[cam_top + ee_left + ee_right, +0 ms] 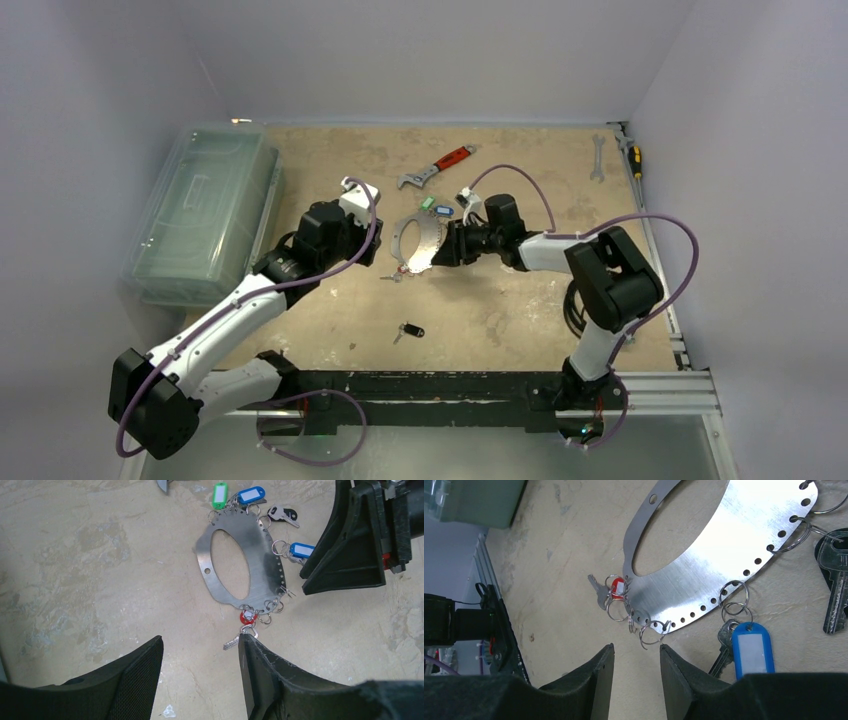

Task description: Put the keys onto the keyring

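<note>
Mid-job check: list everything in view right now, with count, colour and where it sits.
keyring: one, silvery flat plate, mid-table between the grippers
blue-tagged keys: two, on rings at the keyring's edge
green-tagged key: one, at the keyring's far end
red-tagged key: one, at the keyring's near end
black-headed keys: two, one ringed to the keyring, one loose near the arm bases
adjustable wrench: one, red handle, beyond the keyring
spanner: one, silver, far right
screwdriver: one, yellow and black, far right edge
plastic box: one, clear, left edge
left gripper: open, by the red-tagged key
right gripper: open, beside a blue tag
</note>
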{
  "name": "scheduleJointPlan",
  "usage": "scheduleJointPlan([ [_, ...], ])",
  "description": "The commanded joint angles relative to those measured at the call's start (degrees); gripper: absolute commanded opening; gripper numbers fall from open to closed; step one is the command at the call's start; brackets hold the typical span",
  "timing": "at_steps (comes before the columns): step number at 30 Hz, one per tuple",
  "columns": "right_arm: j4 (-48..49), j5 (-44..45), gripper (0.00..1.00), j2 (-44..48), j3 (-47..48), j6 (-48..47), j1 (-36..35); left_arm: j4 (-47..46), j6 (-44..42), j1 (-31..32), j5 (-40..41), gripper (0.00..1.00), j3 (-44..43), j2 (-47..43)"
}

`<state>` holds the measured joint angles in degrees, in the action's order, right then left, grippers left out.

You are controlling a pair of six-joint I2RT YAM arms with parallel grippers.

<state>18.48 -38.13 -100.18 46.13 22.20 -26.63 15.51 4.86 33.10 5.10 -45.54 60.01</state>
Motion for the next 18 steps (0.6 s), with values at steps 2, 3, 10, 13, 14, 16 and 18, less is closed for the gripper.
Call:
scheduleJointPlan([
  [2, 2.7, -2.04, 0.42, -2.17, 3.5, -1.53, -0.64, -1.31, -0.8, -0.24, -1.14, 0.55, -2.72, 0.1],
  [3, 2.7, -2.04, 0.41, -2.68, 3.74, -1.66, -0.78, -1.31, -0.82, -0.25, -1.22, 0.55, -2.72, 0.11],
  [10, 2.51, -2.01, 0.4, -5.34, 5.13, -2.29, -1.65, -1.35, -0.79, -0.3, -1.5, 0.55, -2.85, 0.29],
  [13, 2.35, -2.04, 0.39, -6.2, 5.57, -2.49, -1.97, -1.35, -0.81, -0.24, -1.66, 0.55, -2.8, 0.33],
  [14, 2.35, -2.08, 0.38, -6.46, 5.64, -2.51, -2.02, -1.36, -0.82, -0.25, -1.74, 0.55, -2.85, 0.29],
  [16, 2.14, -2.12, 0.38, -6.88, 5.9, -2.67, -2.27, -1.29, -0.88, -0.33, -1.76, 0.55, -2.83, 0.38],
  [18, 1.81, -2.21, 0.36, -7.19, 6.21, -2.93, -2.5, -1.27, -0.85, -0.27, -1.76, 0.54, -2.81, 0.42],
])
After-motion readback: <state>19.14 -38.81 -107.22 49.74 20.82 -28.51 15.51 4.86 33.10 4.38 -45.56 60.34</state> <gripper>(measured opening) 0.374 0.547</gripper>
